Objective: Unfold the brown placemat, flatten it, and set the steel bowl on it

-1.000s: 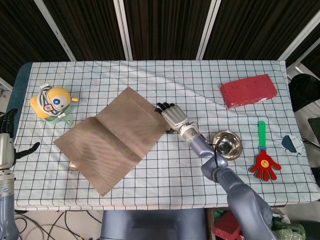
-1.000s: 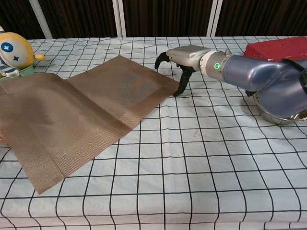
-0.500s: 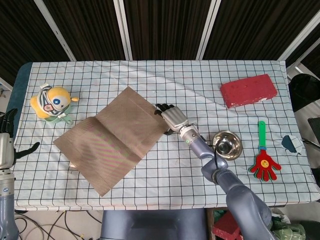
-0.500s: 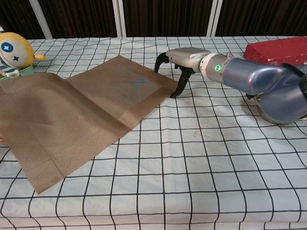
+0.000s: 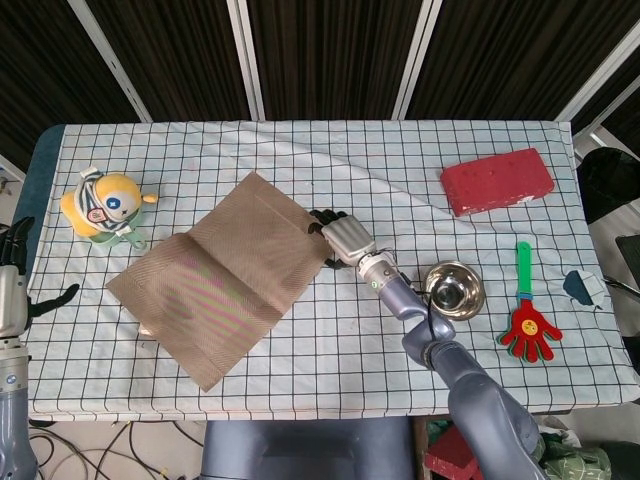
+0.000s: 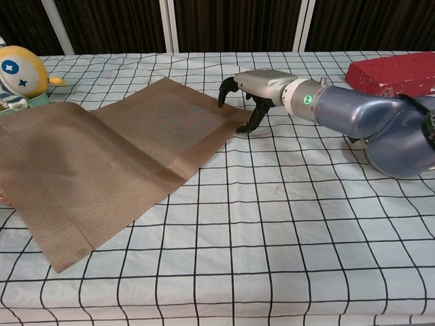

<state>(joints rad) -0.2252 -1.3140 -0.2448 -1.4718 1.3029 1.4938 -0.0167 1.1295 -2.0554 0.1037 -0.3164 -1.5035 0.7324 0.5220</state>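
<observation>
Placemat [image 5: 225, 283] lies unfolded; right hand [image 5: 343, 240] at its edge, fingers curled, probably gripping nothing; left hand [image 5: 12, 290] state unclear.

Right hand [image 6: 255, 92]: silver-grey shell, black fingertips [image 6: 222, 102]. Wrist ring with green indicator light [image 6: 307, 99]. Forearm glossy blue-grey. Left hand [image 5: 10, 290]: grey body, black fingers.
</observation>
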